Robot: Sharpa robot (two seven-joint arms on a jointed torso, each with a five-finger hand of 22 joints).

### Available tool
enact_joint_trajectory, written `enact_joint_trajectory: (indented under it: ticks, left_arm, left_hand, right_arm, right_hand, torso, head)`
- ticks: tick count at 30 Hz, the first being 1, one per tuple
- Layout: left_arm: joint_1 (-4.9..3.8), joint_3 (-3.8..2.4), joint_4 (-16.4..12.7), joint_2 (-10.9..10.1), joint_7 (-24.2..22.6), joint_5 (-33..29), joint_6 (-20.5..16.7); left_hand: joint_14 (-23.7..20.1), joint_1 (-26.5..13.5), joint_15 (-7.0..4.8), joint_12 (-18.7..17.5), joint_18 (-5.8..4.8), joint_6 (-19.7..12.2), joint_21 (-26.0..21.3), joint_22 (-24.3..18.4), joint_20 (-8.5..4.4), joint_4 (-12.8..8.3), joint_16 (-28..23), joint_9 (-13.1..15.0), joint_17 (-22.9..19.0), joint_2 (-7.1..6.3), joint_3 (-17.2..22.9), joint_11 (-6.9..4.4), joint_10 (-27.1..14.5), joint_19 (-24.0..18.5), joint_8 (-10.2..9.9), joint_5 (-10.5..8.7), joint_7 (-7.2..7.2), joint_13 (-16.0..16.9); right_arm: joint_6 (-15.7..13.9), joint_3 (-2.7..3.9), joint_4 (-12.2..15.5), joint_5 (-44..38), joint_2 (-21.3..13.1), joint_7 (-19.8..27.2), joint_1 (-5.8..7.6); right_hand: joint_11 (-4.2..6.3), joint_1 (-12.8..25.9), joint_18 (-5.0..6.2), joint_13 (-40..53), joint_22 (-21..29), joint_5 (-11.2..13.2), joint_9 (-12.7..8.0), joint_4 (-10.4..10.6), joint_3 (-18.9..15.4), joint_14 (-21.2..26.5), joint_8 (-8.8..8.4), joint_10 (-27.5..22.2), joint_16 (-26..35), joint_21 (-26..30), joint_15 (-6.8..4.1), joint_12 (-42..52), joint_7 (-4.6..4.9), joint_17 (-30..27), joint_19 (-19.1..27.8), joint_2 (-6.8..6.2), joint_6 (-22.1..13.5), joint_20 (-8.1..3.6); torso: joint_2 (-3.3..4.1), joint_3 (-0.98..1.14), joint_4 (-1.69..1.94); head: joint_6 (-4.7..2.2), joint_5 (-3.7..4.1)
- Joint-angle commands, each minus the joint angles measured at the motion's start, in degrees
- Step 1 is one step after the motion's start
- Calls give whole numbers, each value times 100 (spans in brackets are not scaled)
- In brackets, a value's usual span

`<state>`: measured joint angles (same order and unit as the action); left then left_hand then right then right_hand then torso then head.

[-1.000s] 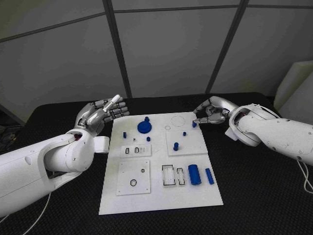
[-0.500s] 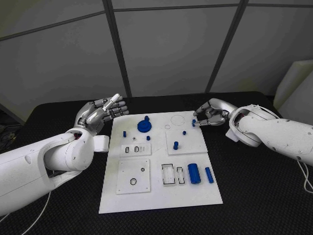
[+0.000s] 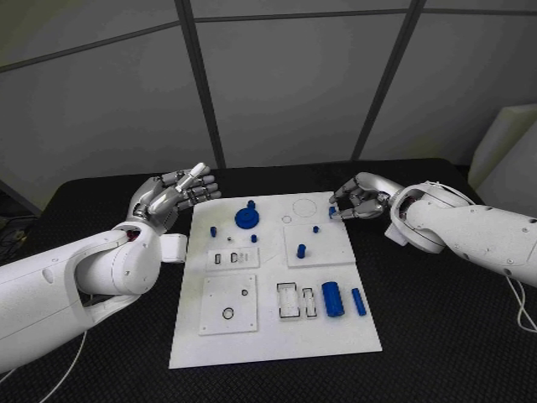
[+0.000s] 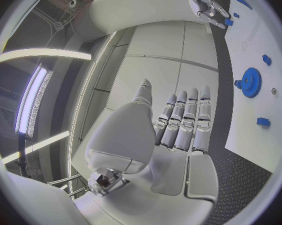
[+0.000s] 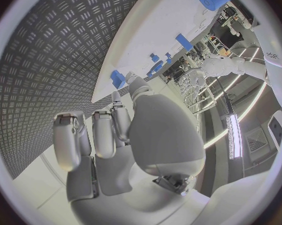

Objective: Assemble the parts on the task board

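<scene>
Several blue parts, including a gear (image 3: pixel 247 219), lie on the board (image 3: pixel 274 344) at the table's (image 3: pixel 462 336) middle. The right hand (image 3: pixel 358 200) at the board's far right corner is right by a small peg (image 5: pixel 118 78). The left hand (image 3: pixel 172 196), off the board's far left corner, is empty, fingers straight and side by side in the left wrist view.

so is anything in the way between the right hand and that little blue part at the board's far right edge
Nothing visible. The right hand is already at the small blue part on the task board's far right edge, fingertips right by it; contact can't be told.
</scene>
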<state>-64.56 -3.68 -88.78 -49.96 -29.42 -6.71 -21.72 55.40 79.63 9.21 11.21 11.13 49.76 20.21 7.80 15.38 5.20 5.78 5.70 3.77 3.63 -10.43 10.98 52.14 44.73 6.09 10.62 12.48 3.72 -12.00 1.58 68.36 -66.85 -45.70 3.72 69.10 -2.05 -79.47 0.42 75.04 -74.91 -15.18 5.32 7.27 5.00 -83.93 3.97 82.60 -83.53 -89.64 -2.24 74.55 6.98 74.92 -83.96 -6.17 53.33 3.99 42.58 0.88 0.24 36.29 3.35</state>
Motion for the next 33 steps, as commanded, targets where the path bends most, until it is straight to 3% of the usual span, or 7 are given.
enact_joint_trajectory:
  ticks: [1, 33]
  left_arm:
    - [-6, -5, -1, 5, -29, 40, 71]
    - [-6, -5, 3, -2, -2, 70, 75]
  left_hand:
    - [2, 5, 20, -20, -84, 34, -8, -5, -4, -23, -16, 8, -8, 58, 7, 9, 42, 3, -28, -19, 103, -6]
    - [0, 4, 21, -25, -85, 35, -10, -9, -3, -30, -22, 9, -8, 63, 4, 10, 43, -1, -32, -21, 104, -6]
  right_arm:
    - [129, 1, -11, -35, 20, -15, 9]
    - [182, 1, -122, -199, 118, -177, 4]
  right_hand:
    - [-5, -48, -42, 293, -1509, -20, -9, -7, 11, -340, -2, 28, -35, -36, 10, 27, 8, 217, -604, 57, 59, 33]
    - [19, -107, -42, 358, -1509, 27, -1, -79, 94, -354, 49, 62, -69, -36, -9, 95, -20, 281, -604, 215, 328, 17]
  torso:
    - [3, 2, 3]
    - [0, 6, 3]
  head:
    - [-4, -28]
    - [30, -16]
